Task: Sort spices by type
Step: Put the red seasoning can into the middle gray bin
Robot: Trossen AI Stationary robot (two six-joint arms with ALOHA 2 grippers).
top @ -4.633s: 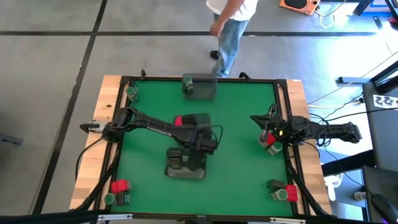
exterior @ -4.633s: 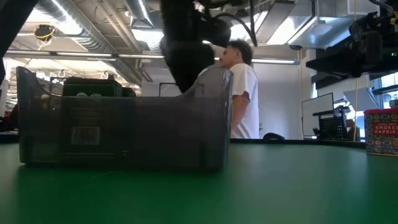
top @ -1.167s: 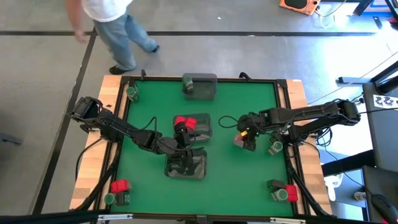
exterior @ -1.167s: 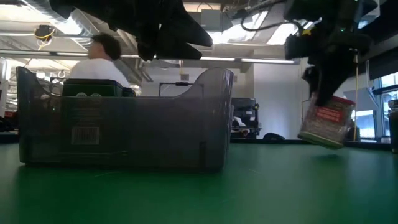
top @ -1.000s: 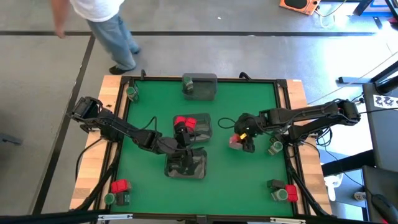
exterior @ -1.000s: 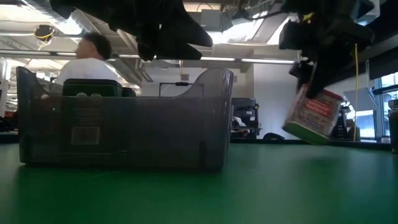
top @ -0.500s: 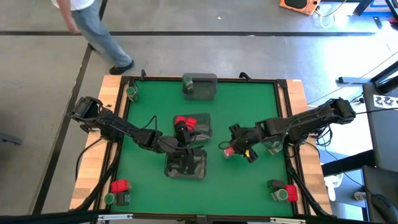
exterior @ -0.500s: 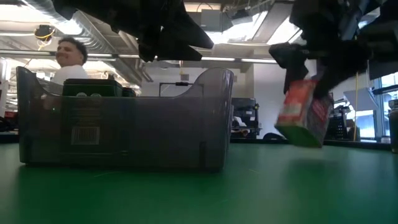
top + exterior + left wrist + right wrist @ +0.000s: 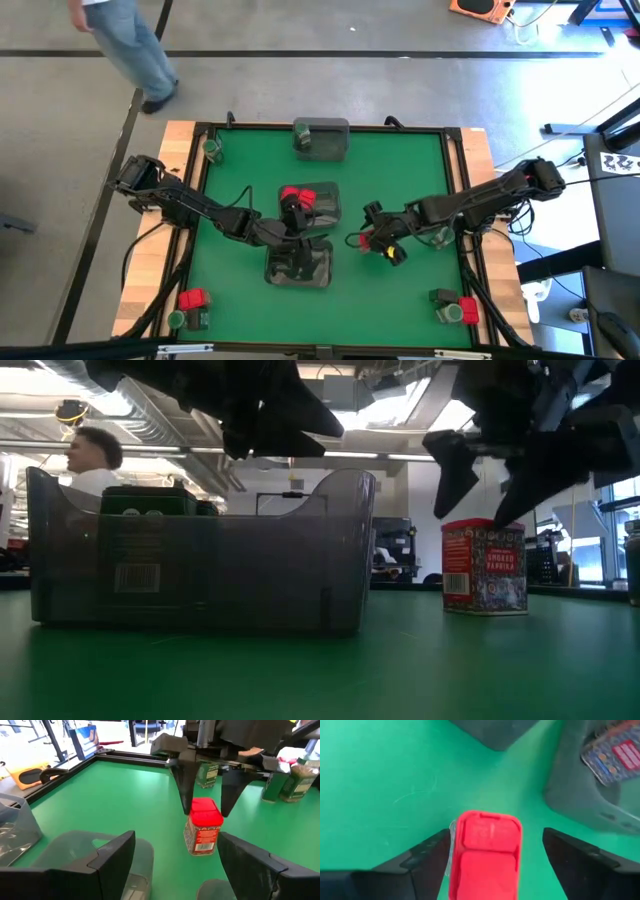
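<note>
Standing upright on the green worktop beside the middle trays, a red spice tin sits between the right hand's spread fingers, unsorted. The left hand hovers spread over the near tray; containers at the corners remain unsorted.

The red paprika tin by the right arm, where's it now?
The paprika tin stands upright on the green mat, right of the centre trays, between the right pincer's open fingers.

A grey tiled floor with dark seams surrounds the wooden-edged desk. A person in jeans walks past its far corner. Long ceiling lights and exposed ducts run overhead, with white walls and office monitors behind.
</note>
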